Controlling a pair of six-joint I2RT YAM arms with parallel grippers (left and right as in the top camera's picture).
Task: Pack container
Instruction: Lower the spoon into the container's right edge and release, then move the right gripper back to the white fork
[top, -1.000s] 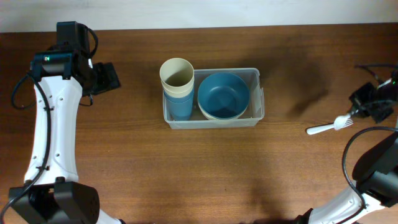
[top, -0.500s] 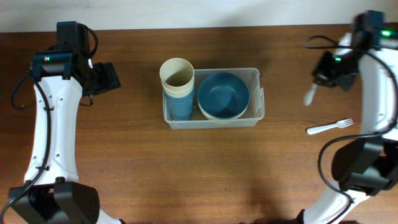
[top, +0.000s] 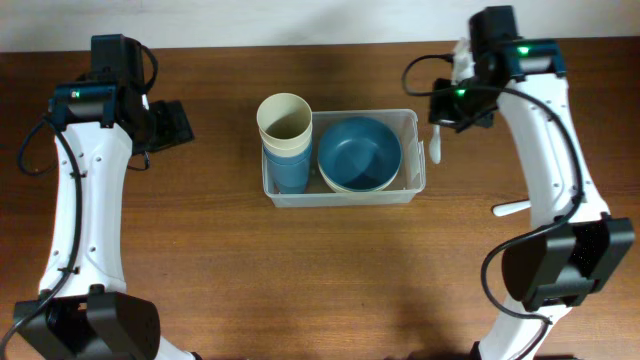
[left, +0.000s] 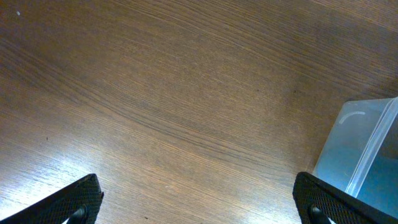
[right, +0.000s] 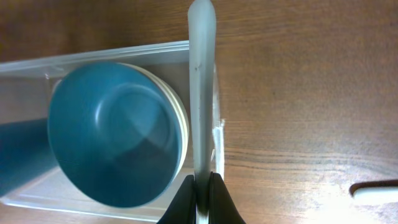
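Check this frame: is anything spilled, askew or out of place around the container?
Nothing spilled or damaged. Cups and bowls sit nested inside the container. The one stray is a loose white utensil on the table to its right, partly hidden by the arm; the right fingers grip a second utensil over the container's right wall.

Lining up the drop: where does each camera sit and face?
Overhead: above the brown wooden table, looking straight down at the clear plastic rectangular container; white left arm and right arm show.
Left wrist: beside the container, facing tabletop and its corner; black fingertips show.
Right wrist: above the round blue bowl; right end effector grips a pale plastic utensil.
All three share the container.
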